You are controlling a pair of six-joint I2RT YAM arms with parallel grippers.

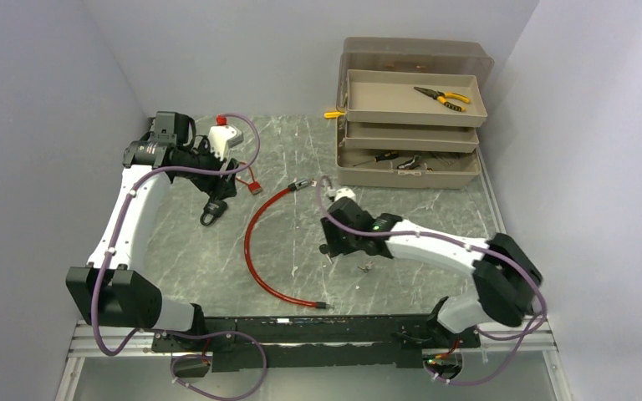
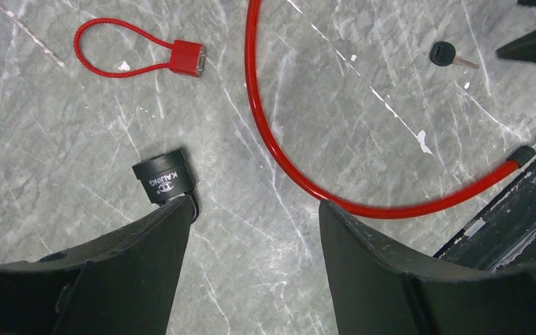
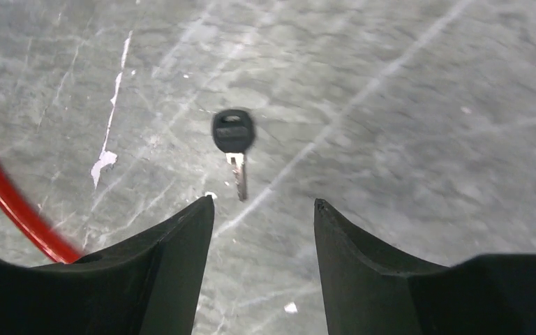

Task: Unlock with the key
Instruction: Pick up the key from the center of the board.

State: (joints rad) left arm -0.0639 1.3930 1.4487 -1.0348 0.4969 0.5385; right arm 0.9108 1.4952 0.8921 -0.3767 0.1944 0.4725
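Table (image 3: 426,105) grey marble-look, matt, white scuffs, key (image 3: 233,139) w/ blk plastic head, bright metal blade, cable (image 2: 391,211) red glossy plastic sheath, smooth, padlock (image 2: 162,178) blk matt body, wht print, fingers (image 2: 391,279) blk matt plastic.

On the black padlock (image 2: 162,179), the shackle is lost behind the left pincer (image 2: 255,213) at the lower left. The red cable (image 2: 279,150) runs off the top edge. The key (image 3: 234,136) looks smeared, and from overhead it is a mere speck.
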